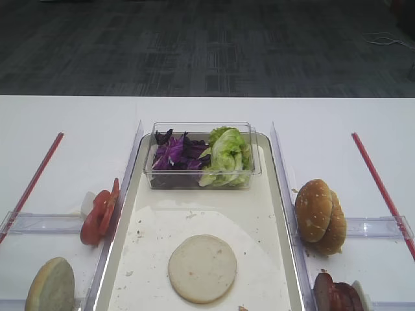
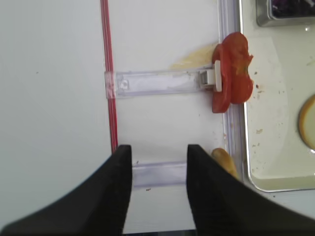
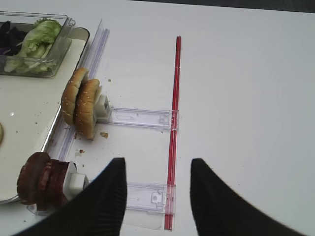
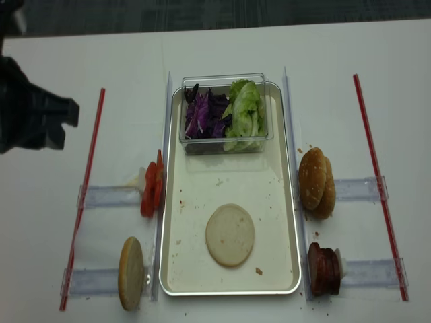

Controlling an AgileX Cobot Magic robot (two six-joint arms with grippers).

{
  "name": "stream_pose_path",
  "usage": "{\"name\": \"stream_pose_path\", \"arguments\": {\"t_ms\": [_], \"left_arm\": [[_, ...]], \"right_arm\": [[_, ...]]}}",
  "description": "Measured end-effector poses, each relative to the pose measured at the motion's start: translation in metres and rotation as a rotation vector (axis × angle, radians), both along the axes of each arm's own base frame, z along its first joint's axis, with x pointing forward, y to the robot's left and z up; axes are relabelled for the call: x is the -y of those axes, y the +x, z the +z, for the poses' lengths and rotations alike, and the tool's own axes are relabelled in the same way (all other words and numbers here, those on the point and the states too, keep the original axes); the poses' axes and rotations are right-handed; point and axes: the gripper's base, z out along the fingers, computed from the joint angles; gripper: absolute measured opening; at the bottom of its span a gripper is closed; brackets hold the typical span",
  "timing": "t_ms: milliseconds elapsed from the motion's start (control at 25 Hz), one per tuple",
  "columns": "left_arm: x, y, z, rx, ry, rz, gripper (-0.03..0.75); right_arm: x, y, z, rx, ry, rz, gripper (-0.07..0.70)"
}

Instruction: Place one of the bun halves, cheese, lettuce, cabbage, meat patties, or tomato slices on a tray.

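The white counter (image 4: 222, 50) carries the tray (image 4: 172, 202) at its middle, near the front edge. One bun half (image 4: 230, 235) lies flat on the tray floor, pale cut face up, round and cream-coloured. At the tray's far end, a clear tub (image 4: 225, 145) holds purple cabbage (image 4: 205, 116) and green lettuce (image 4: 244, 118). Sesame buns (image 4: 316, 182) and meat patties (image 4: 324, 269) stand along the right rim, tomato slices (image 4: 151, 192) along the left. The left gripper (image 2: 158, 162) and right gripper (image 3: 157, 177) both hover released, grasping nothing.
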Motion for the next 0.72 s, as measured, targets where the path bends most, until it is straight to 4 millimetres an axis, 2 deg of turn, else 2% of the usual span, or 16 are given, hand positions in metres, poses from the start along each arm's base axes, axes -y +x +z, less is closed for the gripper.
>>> {"name": "stream_pose_path", "arguments": {"t_ms": [320, 720], "left_arm": [[-0.007, -0.069, -0.003, 0.094, -0.001, 0.001, 0.284], [-0.018, -0.128, -0.019, 0.219, 0.064, 0.014, 0.284]], "right_arm": [[0.000, 0.000, 0.000, 0.000, 0.000, 0.000, 0.324], [0.000, 0.000, 0.000, 0.000, 0.000, 0.000, 0.324]]}}
